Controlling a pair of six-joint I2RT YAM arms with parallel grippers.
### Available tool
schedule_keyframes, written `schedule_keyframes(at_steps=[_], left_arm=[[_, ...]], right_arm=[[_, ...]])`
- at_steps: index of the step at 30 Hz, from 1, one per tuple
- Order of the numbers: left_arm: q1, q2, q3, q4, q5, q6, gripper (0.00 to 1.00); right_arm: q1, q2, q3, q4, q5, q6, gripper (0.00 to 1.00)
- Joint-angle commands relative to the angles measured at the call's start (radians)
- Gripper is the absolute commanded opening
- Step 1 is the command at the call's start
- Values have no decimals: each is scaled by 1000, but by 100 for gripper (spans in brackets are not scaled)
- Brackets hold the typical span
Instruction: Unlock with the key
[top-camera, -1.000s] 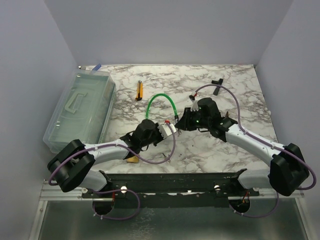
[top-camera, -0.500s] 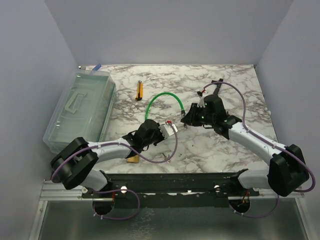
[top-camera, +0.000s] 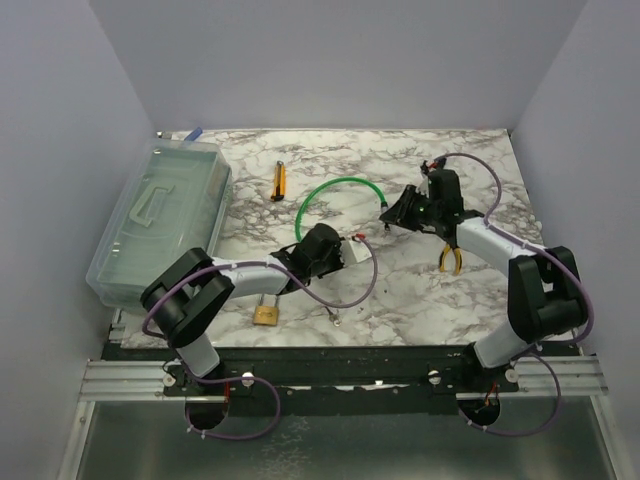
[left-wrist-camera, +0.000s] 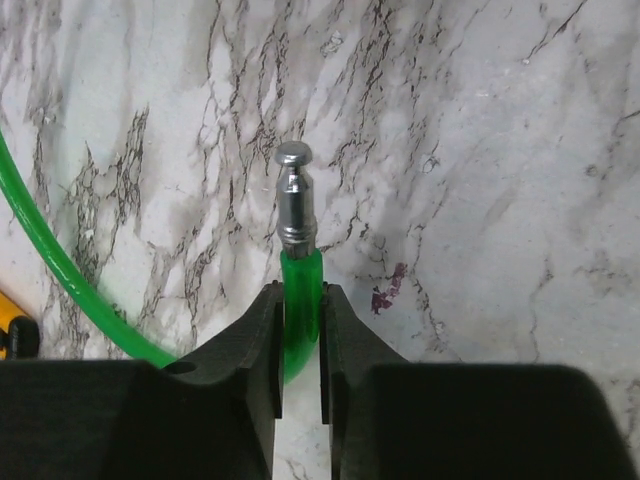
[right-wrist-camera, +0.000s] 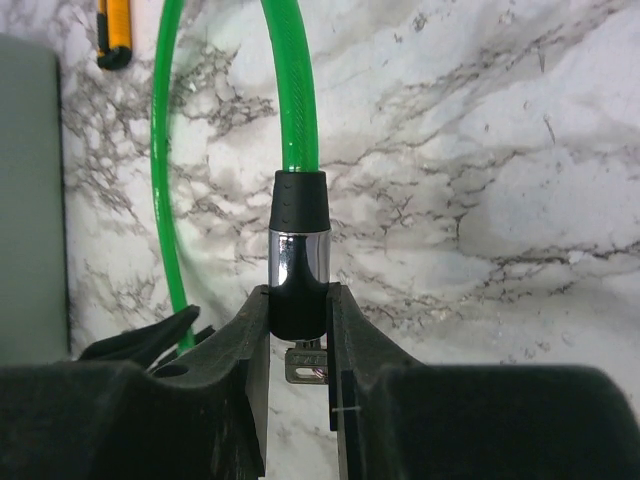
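Brass padlock (top-camera: 265, 315) lies closest to the arm bases on the marble table (top-camera: 400, 300), apart from both grippers. Just beyond it, the left gripper (left-wrist-camera: 300, 300) has its fingers set narrowly on either side of the green cable (left-wrist-camera: 60, 270), gripping it right behind the bare metal pin (left-wrist-camera: 295, 200). Farther back, the right gripper (right-wrist-camera: 300, 300) is clamped on the lock barrel (right-wrist-camera: 300, 260). What looks like the key (right-wrist-camera: 305, 368), a small silvery piece, pokes out of the barrel's near end between the fingers. The overhead view shows pin and barrel well apart, so the lock appears to have come open already.

Finishing well probably depends on the right arm holding the barrel steady, so the key is neither bent nor knocked out. The left arm should set the pin end down gently, because the springy cable could whip back toward the barrel. Utility knife (top-camera: 279, 180) and plastic box (top-camera: 160, 215) sit farther off, out of the way.
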Motion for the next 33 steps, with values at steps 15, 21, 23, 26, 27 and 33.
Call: schedule_keyframes(at_steps=[15,21,23,26,27,33], left_arm=[[43,-162,56,-215,-38,-112,99],[42,-324,75,-243,-156,-327,99],[42,-380,64,-243,-271,-519,99],[44,-455,64,-311,-416,-782,99],[47,-481,68,-337,-404,-821,99],[66,-598,120,-522,-285,-914,99]], right_arm=[[-67,208,220,105,18,131,0],[-74,170,172,111,157,246,0],[-81,142,138,105,207,292,0],[-99,77,58,113,288,362,0],[-107,51,27,119,309,379,0],[-130,-138,-162,108,451,504,0]])
